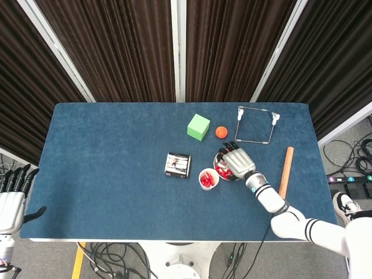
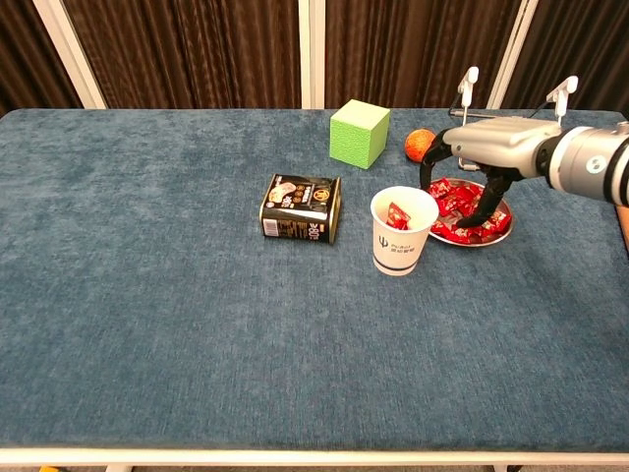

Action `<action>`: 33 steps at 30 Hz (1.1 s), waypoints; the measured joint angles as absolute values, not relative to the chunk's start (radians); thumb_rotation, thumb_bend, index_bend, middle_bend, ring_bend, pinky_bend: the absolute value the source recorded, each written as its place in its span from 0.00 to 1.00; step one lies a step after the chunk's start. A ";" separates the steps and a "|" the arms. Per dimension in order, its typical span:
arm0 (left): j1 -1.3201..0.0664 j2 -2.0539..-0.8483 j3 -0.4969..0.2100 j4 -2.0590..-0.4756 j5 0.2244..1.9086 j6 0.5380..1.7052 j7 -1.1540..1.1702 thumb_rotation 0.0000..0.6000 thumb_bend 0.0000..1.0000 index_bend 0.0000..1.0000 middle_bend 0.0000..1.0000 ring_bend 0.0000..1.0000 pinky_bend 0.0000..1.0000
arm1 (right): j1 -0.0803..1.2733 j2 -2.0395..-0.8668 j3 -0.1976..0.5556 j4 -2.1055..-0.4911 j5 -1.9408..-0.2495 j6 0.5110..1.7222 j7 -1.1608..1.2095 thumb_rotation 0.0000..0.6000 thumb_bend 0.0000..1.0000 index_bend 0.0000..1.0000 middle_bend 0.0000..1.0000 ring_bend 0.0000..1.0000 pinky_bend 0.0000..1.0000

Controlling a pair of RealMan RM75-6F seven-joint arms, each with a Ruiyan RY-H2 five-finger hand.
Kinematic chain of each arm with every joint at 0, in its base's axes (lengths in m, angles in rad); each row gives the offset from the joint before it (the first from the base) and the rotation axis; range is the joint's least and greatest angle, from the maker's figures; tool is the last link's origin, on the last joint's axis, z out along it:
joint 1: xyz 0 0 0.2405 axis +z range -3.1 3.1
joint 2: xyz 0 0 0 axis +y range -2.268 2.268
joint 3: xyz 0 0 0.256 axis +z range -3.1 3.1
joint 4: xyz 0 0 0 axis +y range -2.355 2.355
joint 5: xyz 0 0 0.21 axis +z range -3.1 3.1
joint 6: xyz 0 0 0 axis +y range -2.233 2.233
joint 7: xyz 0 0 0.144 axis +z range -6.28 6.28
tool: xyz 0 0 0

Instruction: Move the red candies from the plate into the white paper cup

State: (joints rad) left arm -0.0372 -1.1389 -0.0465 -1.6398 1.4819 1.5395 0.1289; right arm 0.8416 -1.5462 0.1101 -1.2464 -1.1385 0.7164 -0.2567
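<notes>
Blue cloth is covering the tabletop (image 2: 177, 324); toward its right edge the white paper cup (image 2: 403, 230) is holding red candies (image 2: 396, 215), and just behind, the right hand (image 2: 479, 157) is reaching, fingers spread and empty, into the plate (image 2: 496, 233). The left hand (image 1: 10, 200) is hanging released off the left edge.

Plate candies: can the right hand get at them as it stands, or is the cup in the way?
Probably yes. The right hand is directly over the plate, fingers arched down around the red candies. The white paper cup stands beside the plate, off to the side, not under the hand.
</notes>
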 measured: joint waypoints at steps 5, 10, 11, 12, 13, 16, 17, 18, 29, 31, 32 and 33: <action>-0.038 -1.136 -0.047 -1.644 1.480 1.537 0.127 1.00 0.00 0.16 0.14 0.08 0.09 | 0.858 -1.588 0.105 -1.193 -1.134 0.695 -0.273 1.00 0.16 0.36 0.18 0.00 0.00; -0.038 -1.137 -0.046 -1.641 1.479 1.536 0.124 1.00 0.00 0.16 0.14 0.08 0.09 | 0.870 -1.625 0.102 -1.145 -1.134 0.681 -0.285 1.00 0.20 0.39 0.18 0.00 0.00; -0.036 -1.138 -0.046 -1.639 1.479 1.538 0.122 1.00 0.00 0.16 0.14 0.08 0.09 | 0.872 -1.631 0.102 -1.138 -1.133 0.678 -0.286 1.00 0.20 0.40 0.18 0.00 0.00; -0.036 -1.138 -0.046 -1.638 1.479 1.539 0.120 1.00 0.00 0.16 0.14 0.08 0.09 | 0.874 -1.637 0.102 -1.129 -1.132 0.675 -0.287 1.00 0.21 0.40 0.18 0.00 0.00; -0.035 -1.138 -0.046 -1.637 1.479 1.539 0.118 1.00 0.00 0.16 0.14 0.08 0.09 | 0.875 -1.640 0.102 -1.124 -1.131 0.673 -0.288 1.00 0.21 0.40 0.18 0.00 0.00; -0.035 -1.137 -0.046 -1.637 1.476 1.537 0.118 1.00 0.00 0.16 0.14 0.08 0.09 | 0.877 -1.649 0.101 -1.111 -1.127 0.668 -0.293 1.00 0.23 0.42 0.18 0.00 0.00; -0.035 -1.137 -0.046 -1.637 1.475 1.536 0.117 1.00 0.00 0.16 0.14 0.08 0.09 | 0.877 -1.650 0.101 -1.109 -1.125 0.667 -0.295 1.00 0.23 0.42 0.18 0.00 0.00; -0.035 -1.138 -0.046 -1.636 1.474 1.536 0.116 1.00 0.00 0.16 0.14 0.08 0.09 | 0.877 -1.651 0.101 -1.106 -1.123 0.666 -0.296 1.00 0.23 0.42 0.19 0.00 0.00; -0.036 -1.142 -0.046 -1.629 1.475 1.534 0.109 1.00 0.00 0.16 0.14 0.08 0.09 | 0.872 -1.658 0.104 -1.088 -1.108 0.670 -0.307 1.00 0.36 0.56 0.22 0.00 0.00; -0.035 -1.143 -0.045 -1.628 1.475 1.534 0.109 1.00 0.00 0.16 0.14 0.08 0.09 | 0.870 -1.656 0.105 -1.091 -1.110 0.676 -0.306 1.00 0.36 0.58 0.22 0.00 0.00; -0.034 -1.144 -0.044 -1.626 1.475 1.535 0.108 1.00 0.00 0.16 0.14 0.08 0.09 | 0.868 -1.653 0.106 -1.094 -1.111 0.679 -0.305 1.00 0.36 0.58 0.22 0.00 0.00; -0.034 -1.144 -0.044 -1.625 1.476 1.536 0.108 1.00 0.00 0.16 0.14 0.08 0.09 | 0.867 -1.648 0.108 -1.099 -1.114 0.684 -0.302 1.00 0.37 0.58 0.22 0.00 0.00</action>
State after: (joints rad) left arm -0.0335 -1.1443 -0.0438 -1.6246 1.4757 1.5356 0.1078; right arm 0.8666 -1.6483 0.1080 -1.0994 -1.1136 0.6841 -0.3024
